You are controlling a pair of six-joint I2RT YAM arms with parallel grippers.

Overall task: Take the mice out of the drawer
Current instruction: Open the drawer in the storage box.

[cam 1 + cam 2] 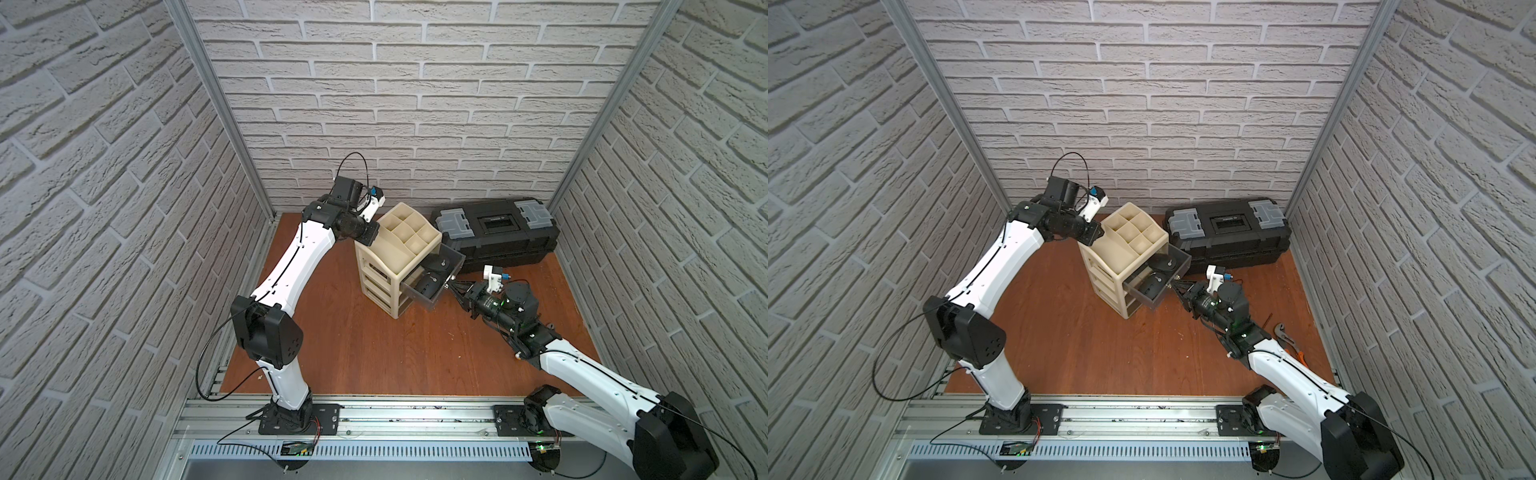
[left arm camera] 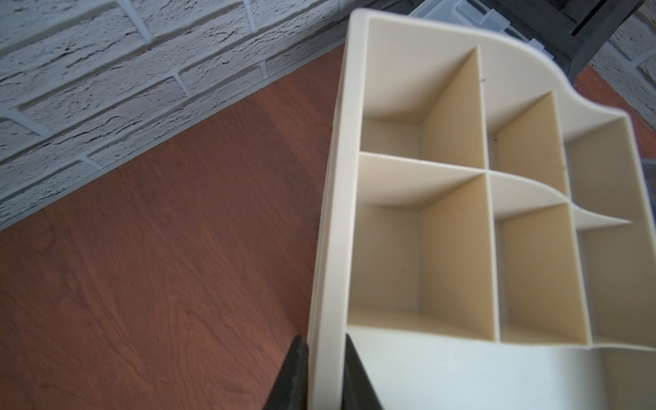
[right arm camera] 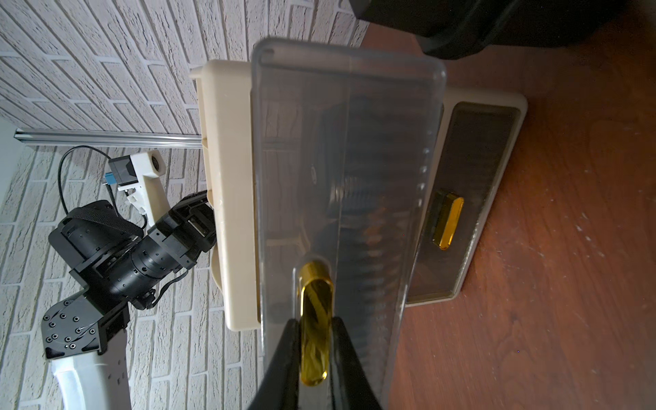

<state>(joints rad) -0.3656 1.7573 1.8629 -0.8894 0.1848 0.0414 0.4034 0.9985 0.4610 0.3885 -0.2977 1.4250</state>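
Clamping the amber handle [image 3: 315,284] with the right gripper [image 3: 314,330], pinching the organizer wall [image 2: 340,213] with the left gripper [image 2: 324,351]. Spotted 2 mice [image 1: 434,279] inside the pulled-out drawer [image 1: 454,270]. Might dump them by yanking too far.

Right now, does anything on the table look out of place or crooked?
The beige organizer stands skewed to the table edges, top drawer pulled out. Orange-handled pliers lie loose by the right arm.

Dark mice [image 1: 434,279], 2 visible, in pulled-out top drawer [image 1: 455,258].
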